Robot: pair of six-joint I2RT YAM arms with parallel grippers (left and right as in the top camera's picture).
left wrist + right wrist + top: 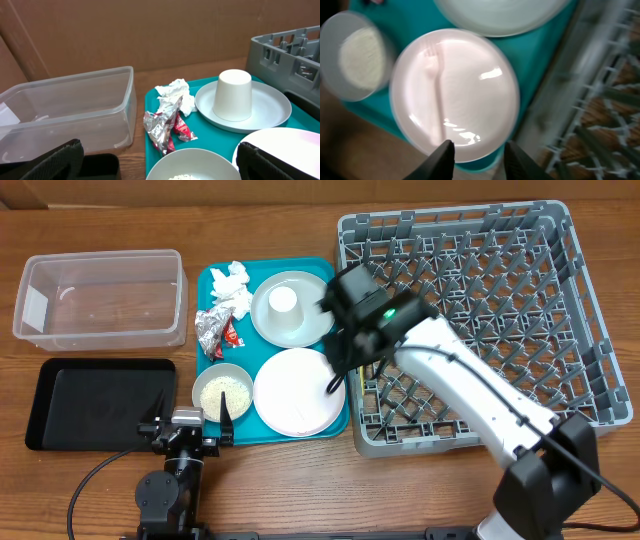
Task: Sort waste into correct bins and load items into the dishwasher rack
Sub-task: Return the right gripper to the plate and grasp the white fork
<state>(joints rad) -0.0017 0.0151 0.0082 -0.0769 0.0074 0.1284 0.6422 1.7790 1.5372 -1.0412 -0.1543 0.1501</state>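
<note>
On the teal tray, a white plate [298,392] [455,95] carries a thin pale fork-shaped utensil [437,90]. My right gripper [342,368] [480,160] hovers open over that plate's edge nearest the dishwasher rack [480,320] [600,100], with nothing between its fingers. A white cup [284,300] [232,95] stands upside down on the pale grey plate [290,310] [270,107]. Rice fills the grey bowl [222,392] [195,165] [357,55]. Tissue [230,285] [175,92], foil wrapper [212,330] [157,127] and red packet [233,335] [182,131] lie together. My left gripper [190,423] [160,170] is wide open and empty, raised in front of the bowl.
The clear tub [100,298] [65,110] sits at the back left, with the black tray [95,402] in front of it. The teal tray [270,350] lies between them and the rack. My right arm stretches across the rack from its front right corner.
</note>
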